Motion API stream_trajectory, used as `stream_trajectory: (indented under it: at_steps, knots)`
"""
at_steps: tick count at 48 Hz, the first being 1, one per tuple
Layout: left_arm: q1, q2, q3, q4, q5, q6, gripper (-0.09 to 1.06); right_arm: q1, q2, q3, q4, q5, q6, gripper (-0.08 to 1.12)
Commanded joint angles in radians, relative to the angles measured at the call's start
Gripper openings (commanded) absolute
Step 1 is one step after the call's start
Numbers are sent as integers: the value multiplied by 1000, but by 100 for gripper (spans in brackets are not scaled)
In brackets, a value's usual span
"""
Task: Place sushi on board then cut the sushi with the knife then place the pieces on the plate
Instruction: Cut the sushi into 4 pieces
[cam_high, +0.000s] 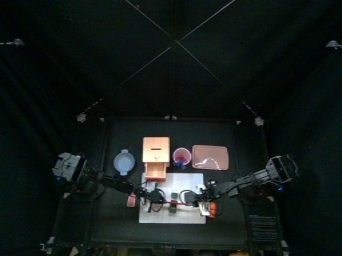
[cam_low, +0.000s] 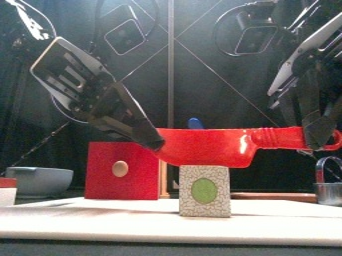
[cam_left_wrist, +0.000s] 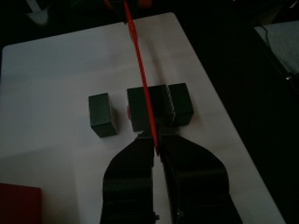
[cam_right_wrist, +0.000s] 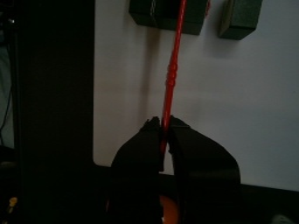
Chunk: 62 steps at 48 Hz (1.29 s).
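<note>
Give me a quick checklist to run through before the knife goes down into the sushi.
1. Left tool shut on the red knife at its blade tip: ok.
2. Right tool shut on the knife's handle end: ok.
3. Sushi roll lies on the white board: ok.
4. Knife held roughly level above the roll: ok.
5. Blade lined up with a seam between blocks: cannot tell.
6. Separate sushi piece lies clear of the blade: ok.

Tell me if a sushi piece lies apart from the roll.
Yes: one piece sits on the board, a gap from the roll.
</note>
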Motion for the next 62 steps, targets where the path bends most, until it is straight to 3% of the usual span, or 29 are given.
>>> stream_trajectory:
  at_steps: [1,13,23,43,52,62]
  knots:
    - [2,-11,6,-20,8,6,39,25,-11,2,6,6,-5,31]
    - [0,-5,9,-25,12,0,39,26,-2,2,12,5,-3,31]
    - [0,3,17,-55,14,6,39,25,21,-2,17,5,-5,31]
    - [-6,72,20,-60,15,3,39,31,74,-3,23,-15,-5,31]
    - [-8,101,8,-60,40,6,39,38,124,-11,21,-15,-5,31]
    - [-5,81,8,-60,67,6,39,37,118,-18,18,11,-5,31]
